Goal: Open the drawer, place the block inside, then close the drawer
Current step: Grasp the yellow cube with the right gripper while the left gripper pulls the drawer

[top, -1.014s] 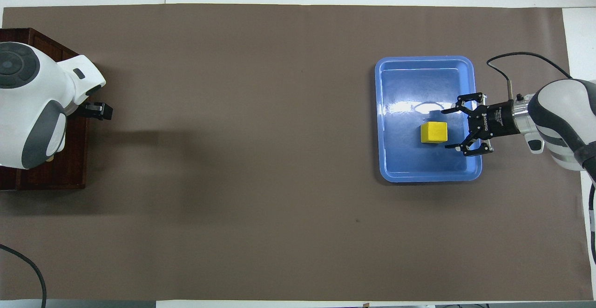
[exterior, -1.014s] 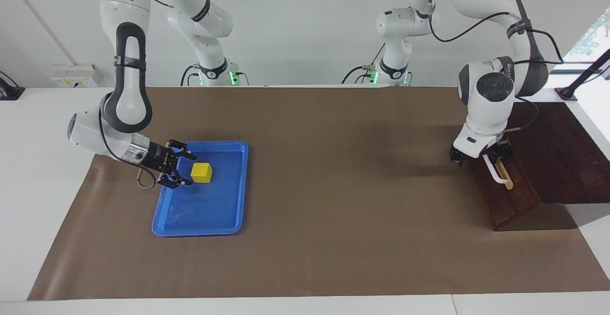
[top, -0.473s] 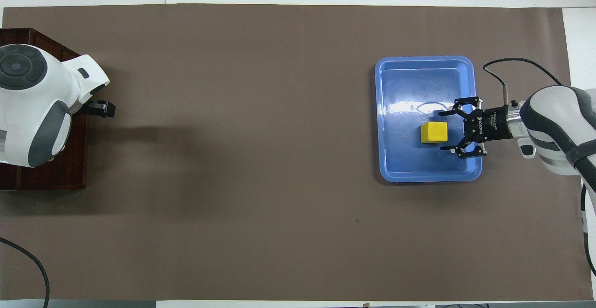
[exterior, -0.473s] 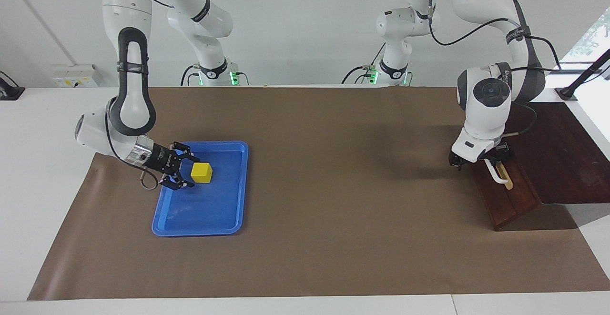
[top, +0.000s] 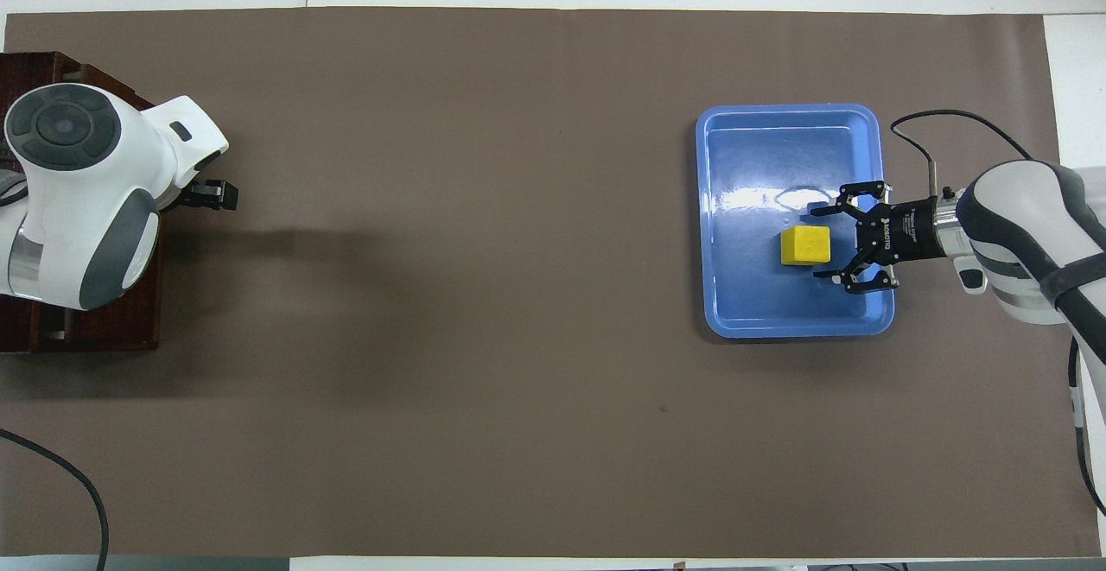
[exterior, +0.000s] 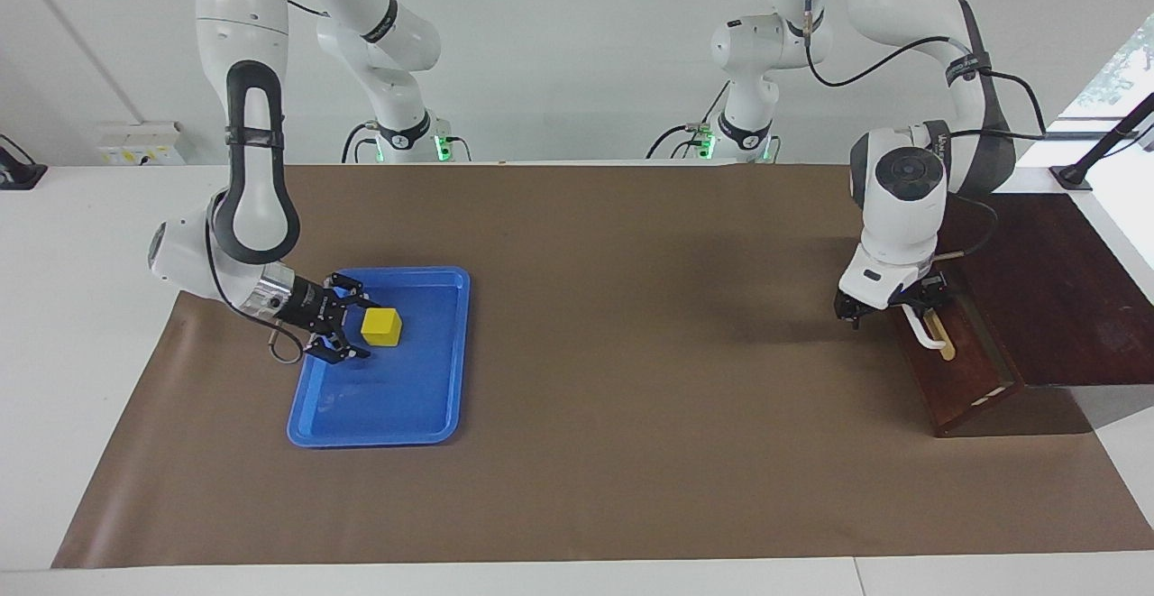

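The yellow block [exterior: 381, 326] [top: 805, 244] lies in a blue tray [exterior: 388, 402] [top: 778, 316] toward the right arm's end of the table. My right gripper [exterior: 364, 324] [top: 817, 243] is open and low over the tray, with a fingertip on each side of the block's edge. The drawer [exterior: 951, 371] of the dark wooden box [exterior: 1055, 289] [top: 104, 329] stands pulled out a little, showing a pale strip of its inside. My left gripper [exterior: 891, 303] is open at the white handle [exterior: 921, 330], with the bar between its fingers. In the overhead view the wrist hides the handle.
A brown mat [exterior: 631, 307] [top: 475, 295] covers the table between the tray and the box. A black cable [top: 60, 485] loops in at the mat's corner nearest the left arm. A black stand [exterior: 1082, 172] sits beside the box, nearer the robots.
My left gripper has drawn toward the table's middle, and the drawer front has come out with it. My right gripper has come down a little, and its fingertips still flank the block.
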`<state>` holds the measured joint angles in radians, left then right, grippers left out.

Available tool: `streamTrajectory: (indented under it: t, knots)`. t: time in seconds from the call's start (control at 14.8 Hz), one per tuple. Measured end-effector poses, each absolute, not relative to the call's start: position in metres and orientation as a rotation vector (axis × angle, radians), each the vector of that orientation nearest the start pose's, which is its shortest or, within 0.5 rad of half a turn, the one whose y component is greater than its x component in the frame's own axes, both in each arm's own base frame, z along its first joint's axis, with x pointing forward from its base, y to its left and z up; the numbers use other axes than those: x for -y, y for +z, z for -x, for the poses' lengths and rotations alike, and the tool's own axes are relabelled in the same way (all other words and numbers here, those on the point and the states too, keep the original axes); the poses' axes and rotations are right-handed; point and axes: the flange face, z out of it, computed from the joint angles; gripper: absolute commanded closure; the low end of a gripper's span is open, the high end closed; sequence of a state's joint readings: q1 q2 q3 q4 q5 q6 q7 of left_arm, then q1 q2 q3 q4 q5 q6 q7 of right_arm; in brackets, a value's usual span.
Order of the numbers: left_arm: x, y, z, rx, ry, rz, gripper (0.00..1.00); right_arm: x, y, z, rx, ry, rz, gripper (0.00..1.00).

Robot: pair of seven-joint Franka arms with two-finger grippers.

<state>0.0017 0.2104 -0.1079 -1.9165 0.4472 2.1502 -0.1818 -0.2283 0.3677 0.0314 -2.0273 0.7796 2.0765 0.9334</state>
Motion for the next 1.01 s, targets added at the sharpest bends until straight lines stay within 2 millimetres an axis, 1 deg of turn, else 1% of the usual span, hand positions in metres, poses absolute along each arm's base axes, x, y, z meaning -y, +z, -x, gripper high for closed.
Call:
streamTrajectory:
  t: [0.2, 0.41, 0.47, 0.61, 0.88, 0.95, 1.01]
  knots:
    - [0.065, 0.391, -0.606, -0.223, -0.124, 2.786, 0.0, 0.075, 0.253, -0.569, -1.888, 0.671, 1.775, 0.05]
    - [0.099, 0.39, -0.6, -0.228, -0.131, 2.792, 0.0, 0.071, 0.251, -0.568, -1.887, 0.675, 1.781, 0.07]
    - [0.107, 0.391, -0.598, -0.226, -0.128, 2.8, 0.0, 0.069, 0.25, -0.568, -1.886, 0.676, 1.784, 0.07]
    - [0.117, 0.393, -0.597, -0.212, -0.124, 2.836, 0.0, 0.068, 0.25, -0.568, -1.885, 0.678, 1.786, 0.08]
    - [0.131, 0.395, -0.595, -0.182, -0.126, 2.867, 0.0, 0.068, 0.249, -0.567, -1.878, 0.671, 1.793, 0.09]
    - [0.135, 0.397, -0.595, -0.166, -0.132, 2.874, 0.0, 0.068, 0.249, -0.567, -1.876, 0.669, 1.795, 0.16]
    - [0.138, 0.399, -0.595, -0.154, -0.133, 2.887, 0.0, 0.068, 0.249, -0.567, -1.871, 0.667, 1.799, 0.26]
